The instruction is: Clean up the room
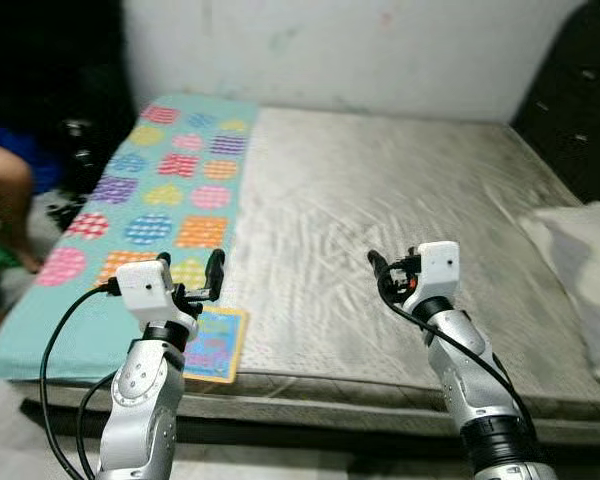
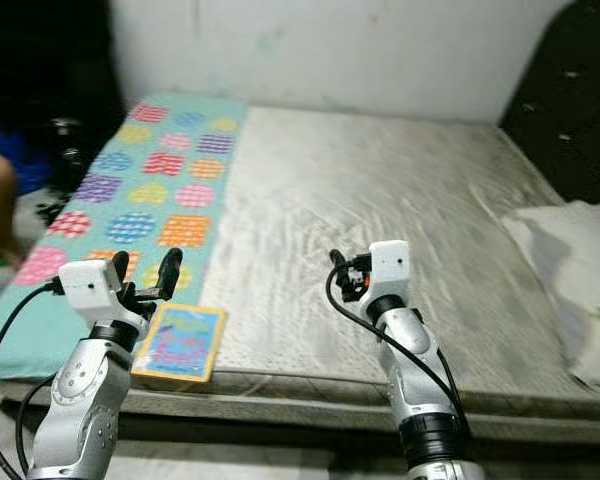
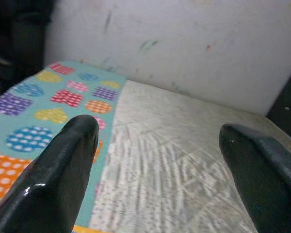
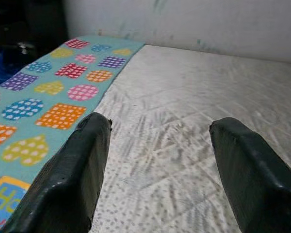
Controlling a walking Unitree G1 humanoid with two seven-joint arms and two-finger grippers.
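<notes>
Yellow-bordered and bright blue, a children's book (image 1: 215,343) lies flat at the near edge of the bare grey mattress (image 1: 380,220), just beside the teal mat (image 1: 130,230) with its coloured hearts, circles and squares. It looks like the most obvious loose item to tidy, so it is probably what the cleanup goes for first.

The left gripper (image 1: 190,275) hovers well above and behind the book, its 2 black fingers spread apart with nothing between them. The right gripper (image 1: 392,268) hangs over the middle of the mattress, well apart from the book; the right wrist view shows its 2 fingers (image 4: 72,174) spread wide and empty too.

The step in hand appears to be the approach, with no grasp begun. The next move calls for the left gripper to drop toward the book and get a finger under an edge, which may be awkward since the book lies flat on soft bedding.

A white pillow (image 1: 580,270) is cut off at the right edge. A person's limb (image 1: 5,200) shows at the far left beside dark, murky clutter that cannot be made out. The book's cover print is too blurred to read.
</notes>
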